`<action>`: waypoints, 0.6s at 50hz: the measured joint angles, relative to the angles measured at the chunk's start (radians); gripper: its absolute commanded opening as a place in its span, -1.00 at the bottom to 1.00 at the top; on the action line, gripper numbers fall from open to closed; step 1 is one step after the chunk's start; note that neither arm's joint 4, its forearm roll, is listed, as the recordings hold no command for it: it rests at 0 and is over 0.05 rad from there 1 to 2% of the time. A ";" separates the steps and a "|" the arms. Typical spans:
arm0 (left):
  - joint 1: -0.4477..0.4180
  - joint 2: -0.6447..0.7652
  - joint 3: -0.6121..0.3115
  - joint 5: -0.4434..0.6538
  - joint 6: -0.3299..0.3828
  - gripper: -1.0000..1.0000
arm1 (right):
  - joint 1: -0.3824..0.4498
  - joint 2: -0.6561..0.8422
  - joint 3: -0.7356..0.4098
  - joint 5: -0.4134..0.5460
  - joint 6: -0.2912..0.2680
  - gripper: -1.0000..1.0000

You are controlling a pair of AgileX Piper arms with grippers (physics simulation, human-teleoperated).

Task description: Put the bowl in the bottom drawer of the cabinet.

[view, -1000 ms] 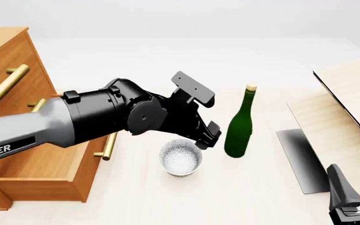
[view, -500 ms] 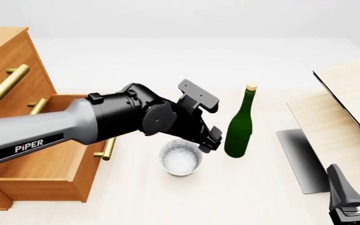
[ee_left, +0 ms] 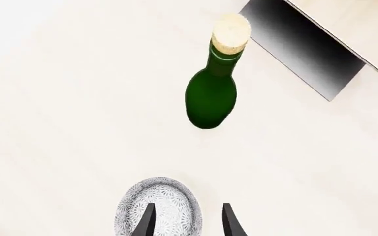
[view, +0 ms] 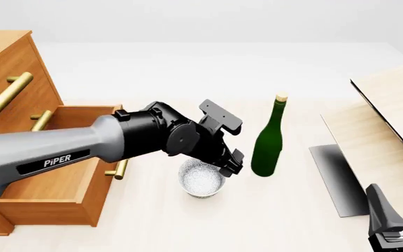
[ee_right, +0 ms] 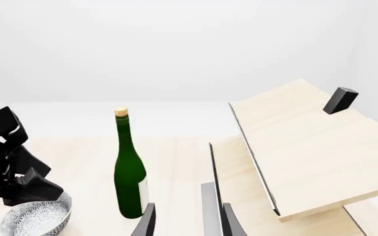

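Near the worktop's middle, left tool (view: pixel 224 167) has dropped over the past second onto the bowl (view: pixel 201 179), fingers parted and straddling its bottle-side rim, nothing gripped yet. Bottom drawer (view: pixel 44 202) sits open at left edge. Closing looks next.

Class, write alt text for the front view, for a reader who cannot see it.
The left end effector hangs at the far-right rim of the speckled bowl on the table. The cabinet stands on the left with its bottom drawer pulled open. A green bottle stands upright right of the bowl.
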 measured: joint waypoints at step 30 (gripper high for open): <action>0.014 0.057 0.029 -0.020 -0.013 1.00 | 0.000 0.000 0.000 0.000 0.000 1.00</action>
